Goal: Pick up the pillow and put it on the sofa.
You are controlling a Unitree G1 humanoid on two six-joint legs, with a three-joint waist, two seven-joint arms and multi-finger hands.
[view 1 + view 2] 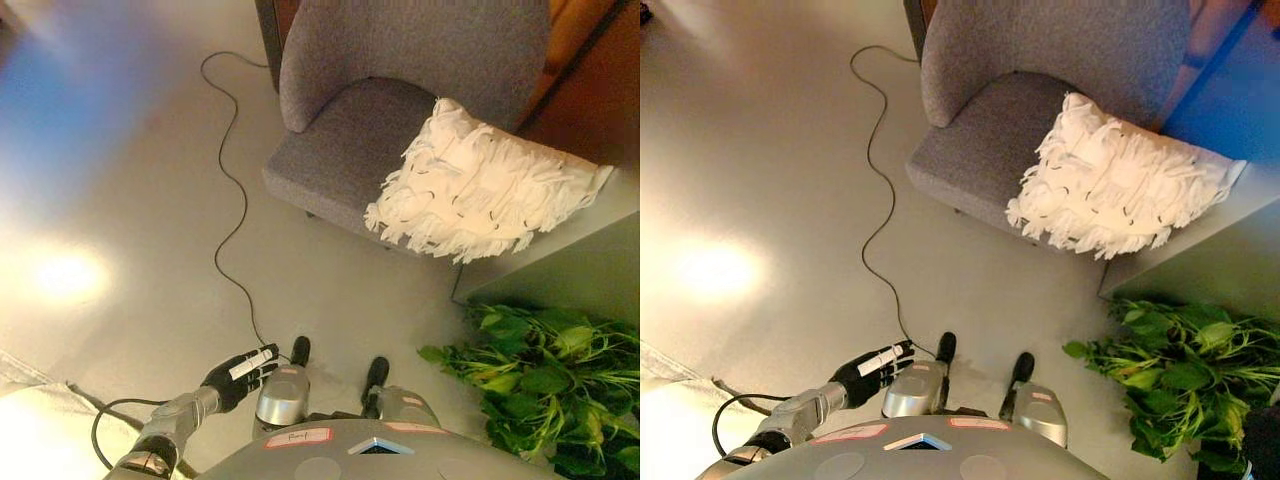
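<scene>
We see white fringed pillow (480, 185) lying on grey sofa (345, 140) seat's right edge, left hand (240, 374) low over floor (130, 200), fingers straight, holding nothing

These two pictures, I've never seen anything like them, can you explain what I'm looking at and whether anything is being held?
Both pictures come from a two-eyed camera on a humanoid robot's head, looking down, so they show one scene from slightly different spots. A fluffy white pillow lies on the seat of a grey armchair, overhanging its front edge. A green plant stands at lower right. The left robot hand hangs low over the floor, fingers relaxed, holding nothing. The right robot hand is out of view.
</scene>
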